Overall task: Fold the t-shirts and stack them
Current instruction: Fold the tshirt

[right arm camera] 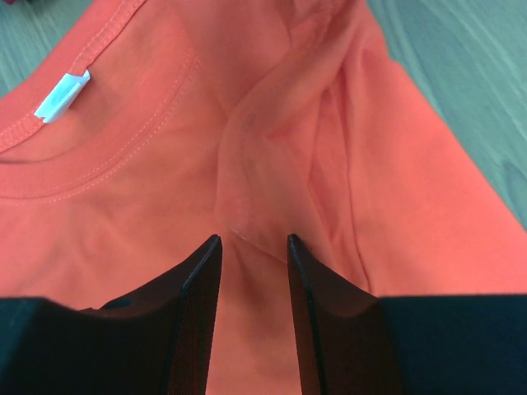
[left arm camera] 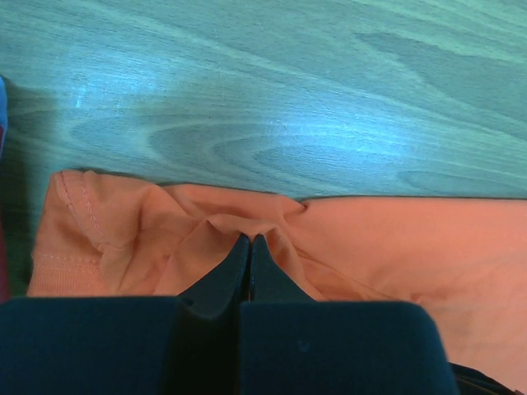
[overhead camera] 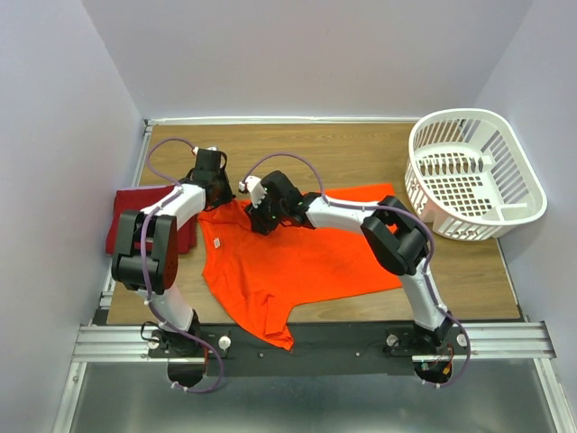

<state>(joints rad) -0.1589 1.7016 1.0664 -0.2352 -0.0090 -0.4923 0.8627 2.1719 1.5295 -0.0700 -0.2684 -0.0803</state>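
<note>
The bright orange-red t-shirt [overhead camera: 297, 262] lies spread on the wooden table, its white neck label [right arm camera: 62, 95] near the collar. The dark crimson t-shirt [overhead camera: 135, 216] lies as a flat, folded-looking block at the table's left edge. My left gripper [overhead camera: 219, 197] is at the orange shirt's far left sleeve; in the left wrist view it [left arm camera: 249, 238] is shut on a pinch of that cloth [left arm camera: 247, 222]. My right gripper [overhead camera: 258, 219] is just right of the collar. In the right wrist view it [right arm camera: 254, 240] is open, its fingers straddling a raised fold of the orange shirt [right arm camera: 272, 148].
A white plastic lattice laundry basket [overhead camera: 473, 171] stands at the far right of the table. Bare wood [overhead camera: 361, 153] shows behind the shirts. The walls close in on the left, back and right.
</note>
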